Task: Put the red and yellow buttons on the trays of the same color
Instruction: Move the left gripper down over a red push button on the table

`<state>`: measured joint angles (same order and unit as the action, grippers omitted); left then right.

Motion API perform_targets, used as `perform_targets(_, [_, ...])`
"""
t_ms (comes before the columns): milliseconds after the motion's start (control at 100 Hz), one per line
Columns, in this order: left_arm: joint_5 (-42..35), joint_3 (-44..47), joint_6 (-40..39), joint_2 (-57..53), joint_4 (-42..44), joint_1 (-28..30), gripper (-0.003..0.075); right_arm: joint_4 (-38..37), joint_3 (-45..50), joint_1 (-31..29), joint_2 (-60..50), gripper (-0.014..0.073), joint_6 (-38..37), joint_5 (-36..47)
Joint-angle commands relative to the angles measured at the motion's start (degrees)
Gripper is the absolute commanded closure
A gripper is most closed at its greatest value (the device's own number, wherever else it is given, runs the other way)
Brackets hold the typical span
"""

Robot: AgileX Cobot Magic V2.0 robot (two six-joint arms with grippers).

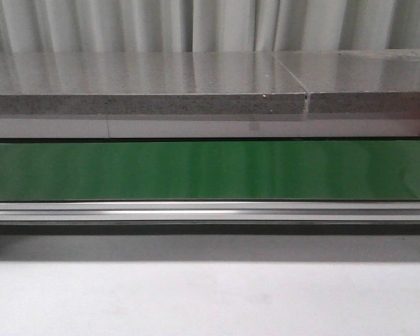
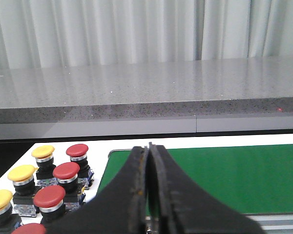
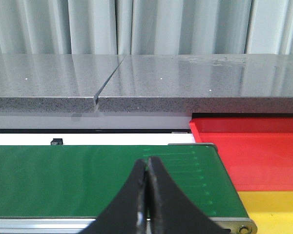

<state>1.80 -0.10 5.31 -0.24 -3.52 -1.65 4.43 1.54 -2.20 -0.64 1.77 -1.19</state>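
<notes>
a long green belt (image 1: 210,170) runs side to side across the front view, nothing on it, with a grey stone counter (image 1: 147,84) behind it and pale curtains beyond. neither of my arms shows in that view.

past the right end of the belt, seen from my right wrist, lie two trays: a red tray (image 3: 254,156) and, nearer me, a yellow tray (image 3: 278,209). both look bare as far as i can see, though the view cuts them off.

past the left end of the belt, seen from my left wrist, a cluster of push buttons stands on a white surface. red buttons (image 2: 66,171) and yellow buttons (image 2: 43,151) are mixed close together, each cap up on a black base, so each one's long axis is upright.

my left gripper (image 2: 149,148) is pressed closed on nothing, tips touching. my right gripper (image 3: 147,161) is likewise closed and empty, above the belt.

the relation that matters: the buttons lie ahead of and to the left of my left fingers, near them, and well apart from my right arm. the trays sit by my right arm. i judge the sorting has not begun, and my left arm is the one placed to pick first, after spreading its fingers.
</notes>
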Motion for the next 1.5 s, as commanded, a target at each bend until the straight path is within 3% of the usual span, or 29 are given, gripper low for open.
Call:
perform_targets(0, [-4.99,2.67,-0.34,-1.76,-0.37,0.19,0.0739,-0.55,-0.83,0.07,-1.04,0.066,0.11,4.67])
perform_targets(410, [-7.78,2.41,-0.34,-1.76,-0.37,0.19,0.0739,-0.55,-0.83,0.07,-1.04,0.066,0.11,4.67])
perform_targets(650, [-7.26,-4.0,-0.34,-0.91,-0.37,0.19,0.0739,-0.55,-0.83,0.07,-1.04,0.066,0.11,4.67])
perform_targets(860, [5.5,-16.94,-0.34,6.0,-0.37,0.19,0.0739,-0.55,-0.83,0.07,-1.04,0.066,0.11,4.67])
perform_targets(1120, [34.38,-37.84,-0.34,23.25,-0.37,0.19,0.0739,-0.55,-0.83,0.07,-1.04,0.066,0.11,4.67])
perform_targets(1280, [38.17,-44.24,-0.34,31.6,-0.94,0.19,0.0739,-0.55,-0.83,0.07,-1.04,0.066,0.11,4.67])
perform_targets(1490, [38.28,-44.82,-0.34,36.55,-1.43,0.19,0.0739,-0.55,-0.83,0.07,-1.04,0.066,0.11,4.67])
